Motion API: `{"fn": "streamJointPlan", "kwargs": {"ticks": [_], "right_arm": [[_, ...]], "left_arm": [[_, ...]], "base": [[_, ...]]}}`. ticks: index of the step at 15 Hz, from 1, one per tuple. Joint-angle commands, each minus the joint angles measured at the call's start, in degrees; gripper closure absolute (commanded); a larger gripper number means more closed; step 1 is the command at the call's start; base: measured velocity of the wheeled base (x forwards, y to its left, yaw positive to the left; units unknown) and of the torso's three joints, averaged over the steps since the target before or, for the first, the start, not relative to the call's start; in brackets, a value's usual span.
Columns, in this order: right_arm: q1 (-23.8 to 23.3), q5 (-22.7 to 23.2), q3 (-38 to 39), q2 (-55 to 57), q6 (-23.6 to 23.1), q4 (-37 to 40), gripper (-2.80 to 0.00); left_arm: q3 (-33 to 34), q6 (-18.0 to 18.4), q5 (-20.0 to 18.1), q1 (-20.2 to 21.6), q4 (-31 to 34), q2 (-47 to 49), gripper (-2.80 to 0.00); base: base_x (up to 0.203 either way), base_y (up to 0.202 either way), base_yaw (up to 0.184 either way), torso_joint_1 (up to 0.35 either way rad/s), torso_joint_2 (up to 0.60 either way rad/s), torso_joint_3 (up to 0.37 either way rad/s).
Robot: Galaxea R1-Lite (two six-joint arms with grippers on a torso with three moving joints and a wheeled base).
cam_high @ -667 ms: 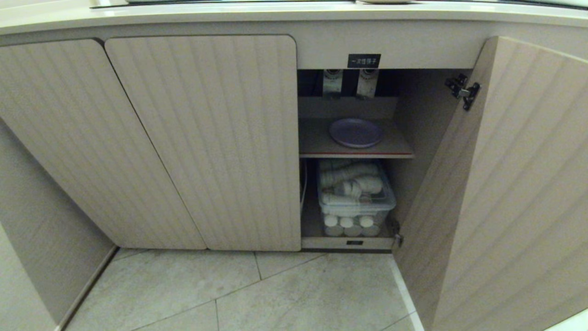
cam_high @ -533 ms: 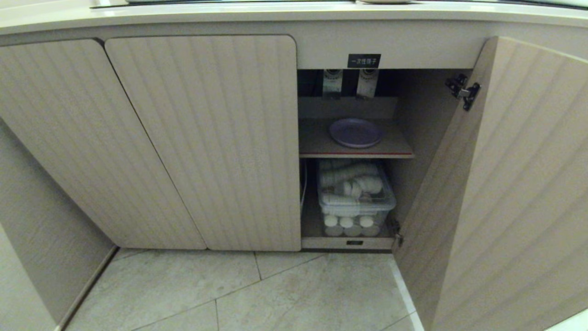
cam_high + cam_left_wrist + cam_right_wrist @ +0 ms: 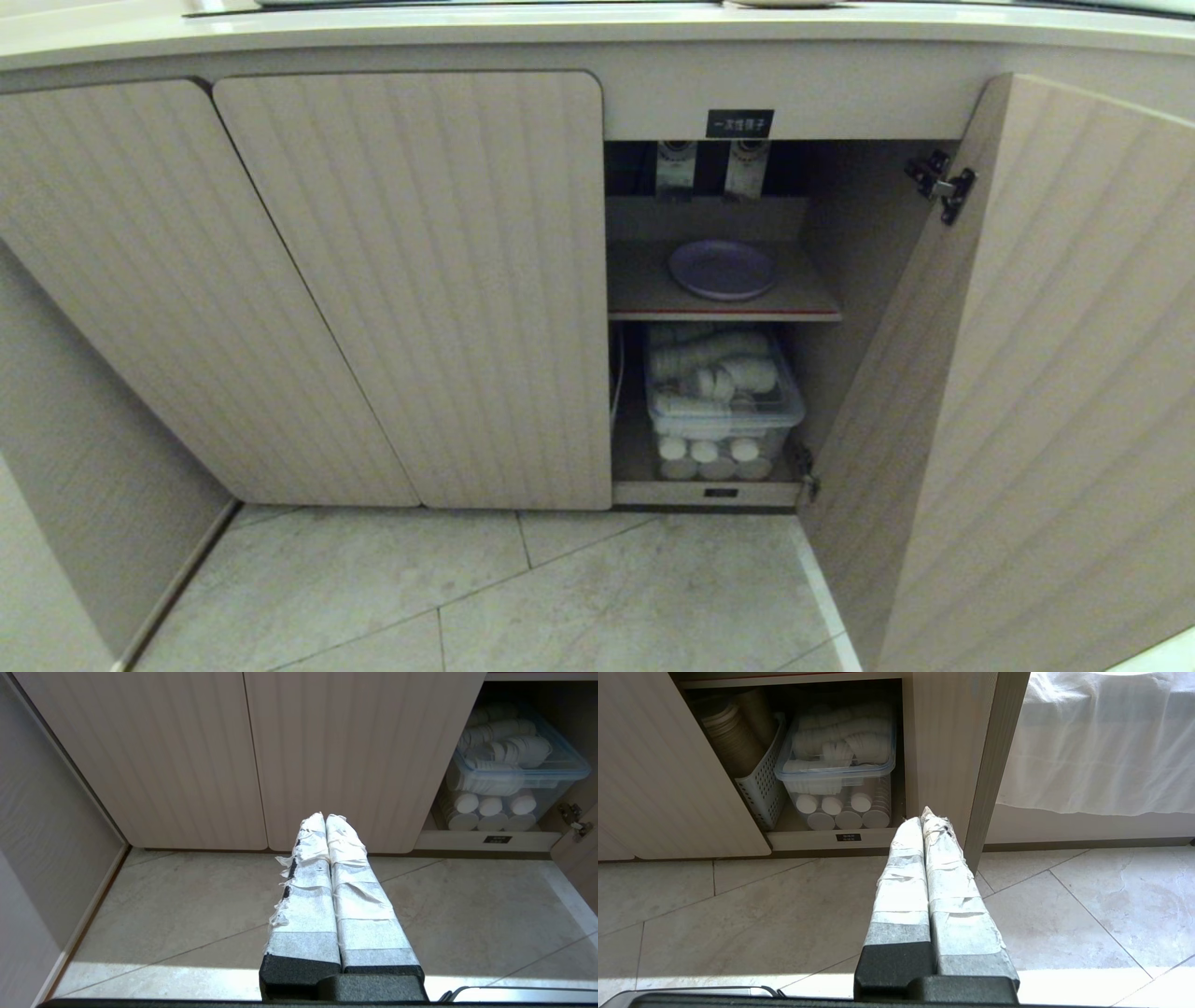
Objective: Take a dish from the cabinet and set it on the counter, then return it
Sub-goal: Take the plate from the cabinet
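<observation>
Open cabinet (image 3: 448, 280), dish (image 3: 722, 270) flat on upper shelf (image 3: 644, 289)

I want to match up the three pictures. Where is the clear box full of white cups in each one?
Head view: the clear box sits in the cabinet's bottom compartment, under the shelf holding the purple dish.
Left wrist view: the box is at the far right, inside the open compartment.
Right wrist view: the box is upper centre, beside a white slotted basket.
Shared landmark: the small black label on the cabinet's bottom ledge.
</observation>
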State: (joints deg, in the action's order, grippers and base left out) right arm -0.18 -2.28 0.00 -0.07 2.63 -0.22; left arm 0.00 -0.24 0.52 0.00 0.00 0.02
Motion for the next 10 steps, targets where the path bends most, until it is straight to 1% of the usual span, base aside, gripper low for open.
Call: {"fn": "streamJointPlan", "kwargs": {"ticks": [1,10], "right_arm": [[0.0,0.0,0.0,0.1,0.0,0.0,0.0],[0.0,0.0,0.0,0.1,0.0,0.0,0.0]], "left_arm": [[0.0,0.0,0.0,0.0,0.0,0.0,0.0],[0.0,0.0,0.0,0.0,0.0,0.0,0.0]], "base": [[0.0,0.0,0.0,0.0,0.0,0.0],[0.0,0.0,0.0,0.0,0.0,0.0]]}}
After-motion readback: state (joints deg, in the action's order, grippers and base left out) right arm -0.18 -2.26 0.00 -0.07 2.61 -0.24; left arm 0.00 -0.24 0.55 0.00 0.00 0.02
